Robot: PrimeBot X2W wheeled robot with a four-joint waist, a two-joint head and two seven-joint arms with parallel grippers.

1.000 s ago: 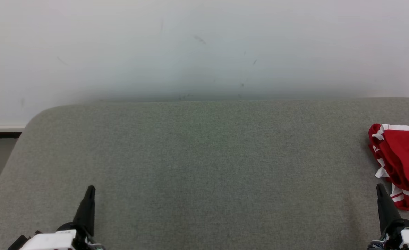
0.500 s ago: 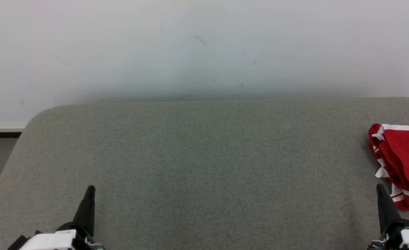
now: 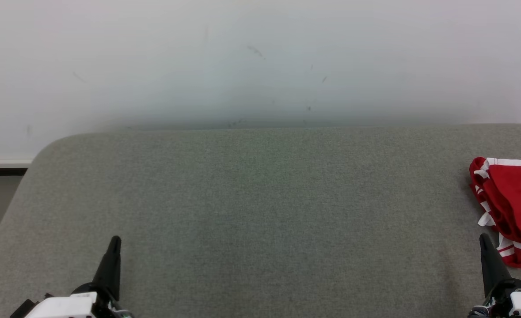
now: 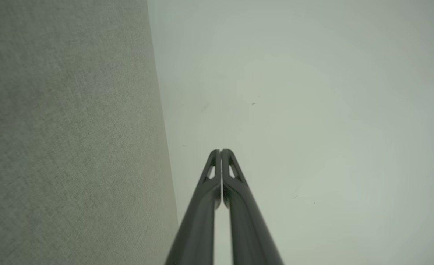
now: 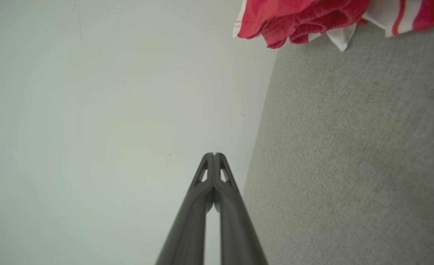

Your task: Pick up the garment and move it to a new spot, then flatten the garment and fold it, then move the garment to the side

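At the right edge of the desk [image 3: 260, 198], towards its far corner, the garment [image 3: 514, 207] was seen lying bunched on the grey cloth cover, partly cut off by the side of the head view. What could be seen of it was stretched along that edge, far to near, with its gathered red folds turned towards the middle of the desk. White striped trim was found at both its far and near ends. How far it reached past the edge could not be told.

From the head view the whole spread was given: the left gripper [image 3: 115, 240] near the near-left corner and the right gripper [image 3: 483, 237] just beside the garment's near end, both pointed at the pale wall [image 3: 260, 57].

By the right wrist view the garment [image 5: 297, 18] was brought closer, so that the ribbed red folds and a white pointed corner resting on the cloth could be made out, beyond the right gripper [image 5: 214, 154].

Along the left wrist view, grey cloth and wall were shown past the left gripper [image 4: 221, 151].

Both pairs of jaws were clenched tip to tip, with nothing grasped.
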